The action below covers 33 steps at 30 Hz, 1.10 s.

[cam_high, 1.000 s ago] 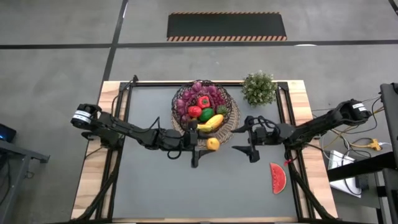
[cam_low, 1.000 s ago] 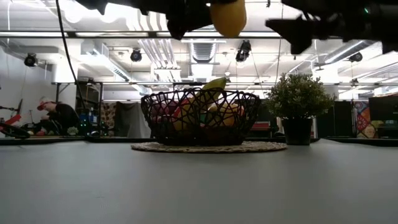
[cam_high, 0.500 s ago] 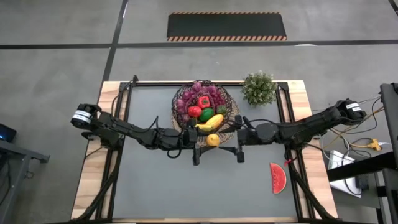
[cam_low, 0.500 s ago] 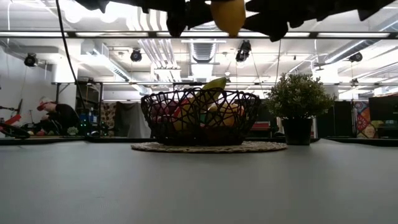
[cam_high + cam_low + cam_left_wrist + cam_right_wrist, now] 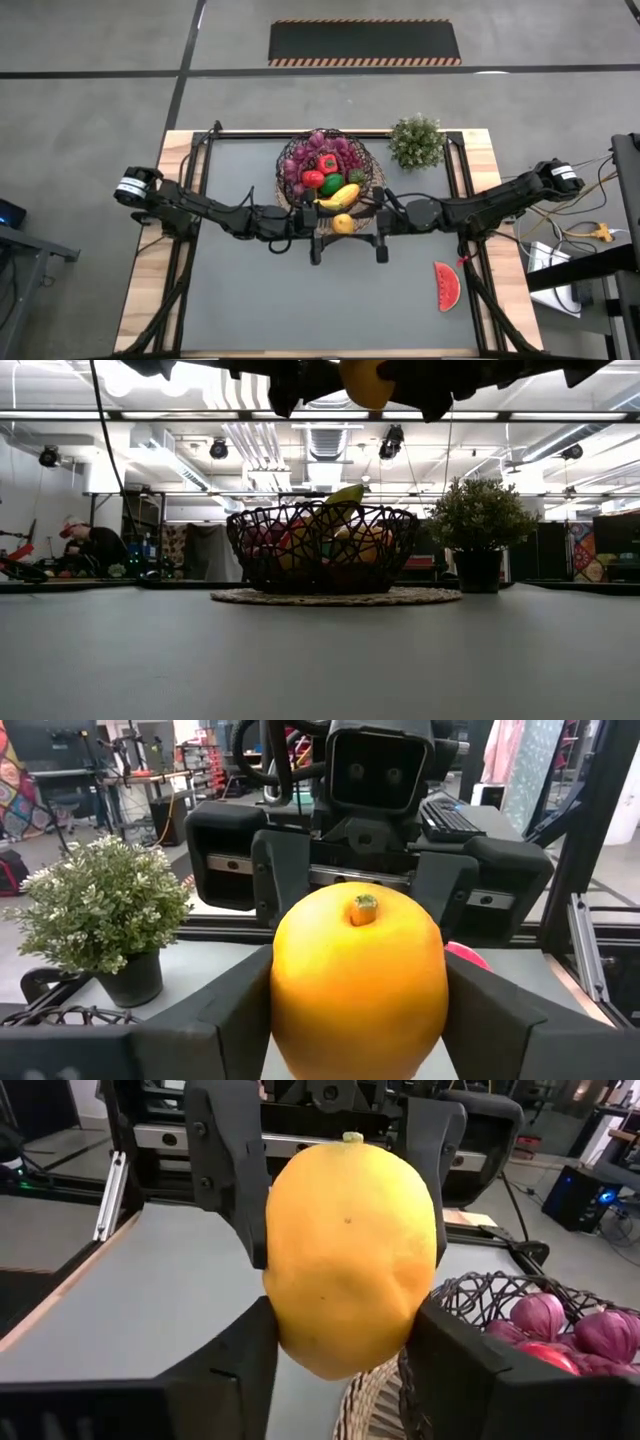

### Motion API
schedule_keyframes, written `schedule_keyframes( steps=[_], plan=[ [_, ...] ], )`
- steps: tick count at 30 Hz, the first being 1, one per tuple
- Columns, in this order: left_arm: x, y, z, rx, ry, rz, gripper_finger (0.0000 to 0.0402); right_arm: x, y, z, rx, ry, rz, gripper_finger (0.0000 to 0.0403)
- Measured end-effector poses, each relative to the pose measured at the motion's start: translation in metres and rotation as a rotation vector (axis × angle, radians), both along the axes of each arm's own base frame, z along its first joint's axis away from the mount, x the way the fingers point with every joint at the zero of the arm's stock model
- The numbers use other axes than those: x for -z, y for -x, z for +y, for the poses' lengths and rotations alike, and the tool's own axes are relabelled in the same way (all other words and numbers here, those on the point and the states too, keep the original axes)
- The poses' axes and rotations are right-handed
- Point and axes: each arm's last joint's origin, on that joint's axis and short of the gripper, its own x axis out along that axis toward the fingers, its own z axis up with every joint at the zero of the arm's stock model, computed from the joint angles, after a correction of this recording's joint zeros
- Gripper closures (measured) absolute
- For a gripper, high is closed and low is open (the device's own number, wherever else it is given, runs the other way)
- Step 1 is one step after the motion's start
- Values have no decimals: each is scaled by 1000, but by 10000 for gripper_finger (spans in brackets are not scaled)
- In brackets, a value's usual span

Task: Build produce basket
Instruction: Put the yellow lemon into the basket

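Beside basket point(image 5: 368, 172), both hands gripping orange point(image 5: 343, 223)

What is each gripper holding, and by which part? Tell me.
The left gripper clamps the orange by its sides. The right gripper's fingers flank it too; its grip cannot be told.

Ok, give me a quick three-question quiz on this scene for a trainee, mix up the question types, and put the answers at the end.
1. True or false: the orange fruit rests on the table.
2. Which piece of produce lies alone on the table, away from the basket? A) banana B) watermelon slice C) grapes
3. Which grippers have their fingers around the orange fruit?

Key
1. False. In the low view it is held up above the basket.
2. B, the watermelon slice, on the right arm's side.
3. Both: the left gripper holds it, and the right gripper has its fingers on either side of it.
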Motion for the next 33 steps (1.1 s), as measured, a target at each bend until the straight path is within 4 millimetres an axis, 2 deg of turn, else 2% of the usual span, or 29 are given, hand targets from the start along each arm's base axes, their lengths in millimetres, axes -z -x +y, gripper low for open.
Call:
schedule_keyframes(
  steps=[3, 12, 20, 26, 31, 33],
  plan=[
    [0, 0, 0, 0, 5, -5, 167, -1, 0, 0, 0, -1, -4, 241],
    [-2, 3, 4, -6, -92, 37, 93, -4, 0, -2, 56, -5, 3, 241],
    [-23, 29, 10, 0, -256, 85, 80, -31, -9, -17, 165, 29, 239, 241],
    [-29, 63, 17, -6, -329, 57, 80, -59, -17, -48, 285, 39, 453, 241],
    [-27, 86, 22, -26, -314, -25, 79, -61, -35, -88, 357, 56, 667, 241],
    [-28, 95, 23, -31, -308, -58, 79, -56, -44, -107, 350, 36, 739, 241]
  ],
)
